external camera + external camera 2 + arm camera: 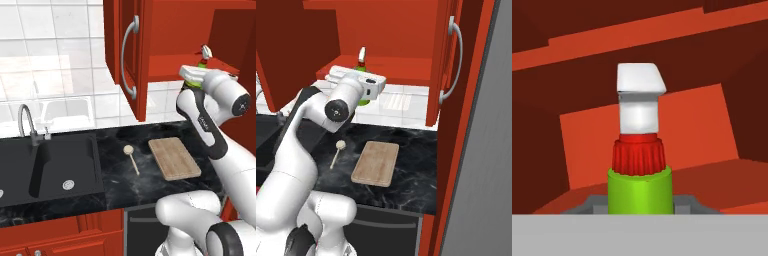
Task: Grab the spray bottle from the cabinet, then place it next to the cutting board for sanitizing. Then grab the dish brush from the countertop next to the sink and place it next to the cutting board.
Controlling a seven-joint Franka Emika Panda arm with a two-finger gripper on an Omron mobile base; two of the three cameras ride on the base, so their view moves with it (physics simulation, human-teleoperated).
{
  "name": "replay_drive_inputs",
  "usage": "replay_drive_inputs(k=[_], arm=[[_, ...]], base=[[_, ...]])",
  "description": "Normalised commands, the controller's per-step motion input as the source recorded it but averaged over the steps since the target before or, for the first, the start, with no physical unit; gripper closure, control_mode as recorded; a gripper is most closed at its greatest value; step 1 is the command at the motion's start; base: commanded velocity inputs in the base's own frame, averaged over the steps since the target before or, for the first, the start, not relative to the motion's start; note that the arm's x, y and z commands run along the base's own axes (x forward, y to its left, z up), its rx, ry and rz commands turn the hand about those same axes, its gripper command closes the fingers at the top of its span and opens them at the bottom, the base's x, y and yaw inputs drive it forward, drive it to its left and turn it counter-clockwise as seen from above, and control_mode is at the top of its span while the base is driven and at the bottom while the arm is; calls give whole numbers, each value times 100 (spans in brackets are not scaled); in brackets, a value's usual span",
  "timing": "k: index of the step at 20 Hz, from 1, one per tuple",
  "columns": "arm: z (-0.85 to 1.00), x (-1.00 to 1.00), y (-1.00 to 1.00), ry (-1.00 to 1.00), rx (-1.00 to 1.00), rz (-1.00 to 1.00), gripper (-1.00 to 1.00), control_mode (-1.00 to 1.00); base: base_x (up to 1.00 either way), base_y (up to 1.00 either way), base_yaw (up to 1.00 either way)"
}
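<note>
Even, bright, diffuse light is seen across both base views, with no single source to be made out. Pale reflections are carried on the glossy black veined stone counter, and a washed-out bright patch is shown on the white tiled wall at the far left. The inside of the tall red wall cabinet is rendered darker, in deep shade. Edges are soft and slightly coarse throughout; no lens distortion is noticed.
</note>
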Motion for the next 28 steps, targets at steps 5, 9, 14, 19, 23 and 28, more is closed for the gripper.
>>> replay_drive_inputs(k=[5, 9, 14, 19, 23, 28], arm=[[-57, -74, 13, 0, 0, 0, 100, -100], [-58, 0, 14, 0, 0, 0, 100, -100], [-44, 44, 14, 0, 0, 2, 100, -100], [-64, 64, 6, 1, 0, 11, 100, -100], [-58, 51, 0, 8, 0, 24, 100, -100], [-69, 58, 3, 1, -10, 24, 100, -100]], base=[[0, 0, 0], [0, 0, 0], [0, 0, 0], [0, 0, 0], [0, 0, 0], [0, 0, 0]])
